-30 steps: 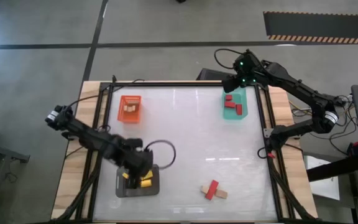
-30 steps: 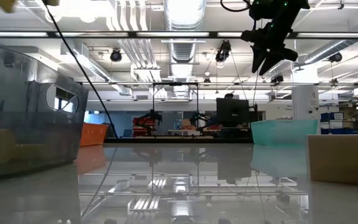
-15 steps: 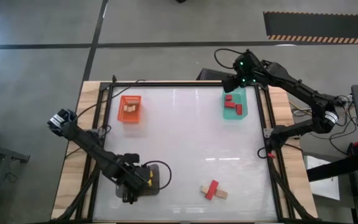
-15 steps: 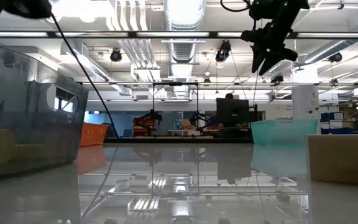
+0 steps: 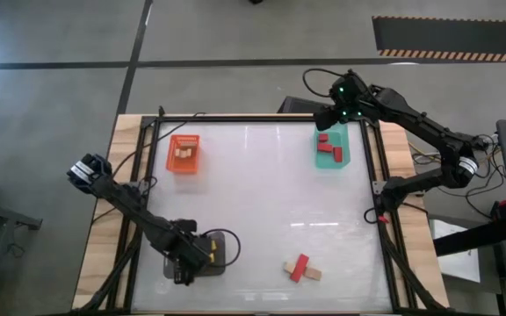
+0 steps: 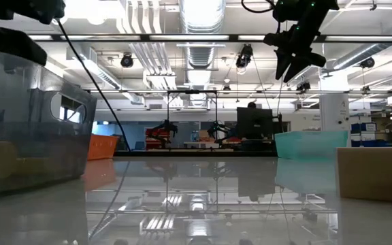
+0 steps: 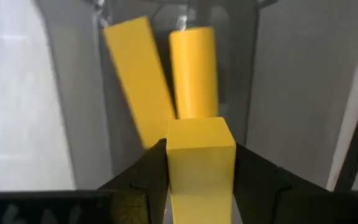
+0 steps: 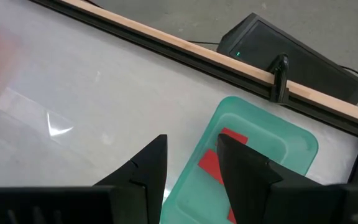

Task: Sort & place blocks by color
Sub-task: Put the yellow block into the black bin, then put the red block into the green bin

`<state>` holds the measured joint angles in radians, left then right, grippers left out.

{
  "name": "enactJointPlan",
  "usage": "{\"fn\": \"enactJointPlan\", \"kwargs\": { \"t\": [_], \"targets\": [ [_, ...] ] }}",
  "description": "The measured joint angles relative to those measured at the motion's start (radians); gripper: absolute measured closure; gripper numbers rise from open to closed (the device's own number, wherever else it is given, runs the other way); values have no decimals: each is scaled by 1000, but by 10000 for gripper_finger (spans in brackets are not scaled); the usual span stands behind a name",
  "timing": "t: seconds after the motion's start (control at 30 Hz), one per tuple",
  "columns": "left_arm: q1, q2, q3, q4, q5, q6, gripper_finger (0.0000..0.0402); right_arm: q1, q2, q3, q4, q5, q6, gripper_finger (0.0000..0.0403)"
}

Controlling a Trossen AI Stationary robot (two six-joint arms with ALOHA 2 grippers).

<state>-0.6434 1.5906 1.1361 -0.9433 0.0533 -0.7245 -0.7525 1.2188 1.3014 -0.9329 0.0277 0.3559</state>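
My left gripper (image 5: 185,261) hangs over the grey tray (image 5: 211,254) near the table's near-left corner, shut on a yellow block (image 7: 201,155). Two more yellow blocks (image 7: 138,81) (image 7: 193,71) lie on the tray floor beyond it. My right gripper (image 5: 330,118) waits, open, above the far end of the green tray (image 5: 332,154), which holds red blocks (image 8: 215,165). The orange tray (image 5: 184,154) holds tan blocks. A red block (image 5: 299,267) and a tan block (image 5: 313,275) lie together on the table near its near edge. My left gripper pinches the yellow block between its two fingers (image 7: 148,177), one on each long side face (image 7: 173,162). It comes from above, pointing down into the grey tray. The block's free end (image 7: 201,134) sticks out past the fingertips; whether it touches the tray floor I cannot tell.
The table has a dark frame along its edges (image 5: 372,175). In the low view the grey tray (image 6: 33,122) fills the left side, and a tan block (image 6: 371,173) stands at the right. Open tabletop (image 5: 271,202) lies between the trays.
My left gripper has moved down and a little toward the table's near-left corner, carrying the yellow block down into the grey tray. In the low view the block has sunk out of sight behind the tray wall. The right arm has kept still.
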Motion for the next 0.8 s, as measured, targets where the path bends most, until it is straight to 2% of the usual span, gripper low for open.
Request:
{"fn": "enactJointPlan", "kwargs": {
  "t": [0.2, 0.53, 0.8],
  "targets": [
    [0, -1, -44, 105, 58, -3, 272, 0, 0, 0, 0, 0, 4, 273],
    [0, -13, -51, 97, 67, -2, 228, 0, 0, 0, -6, -8, 38, 273],
    [2, -66, -17, 68, 68, 26, 224, 24, 0, 0, -6, -92, 78, 273]
  ]
}}
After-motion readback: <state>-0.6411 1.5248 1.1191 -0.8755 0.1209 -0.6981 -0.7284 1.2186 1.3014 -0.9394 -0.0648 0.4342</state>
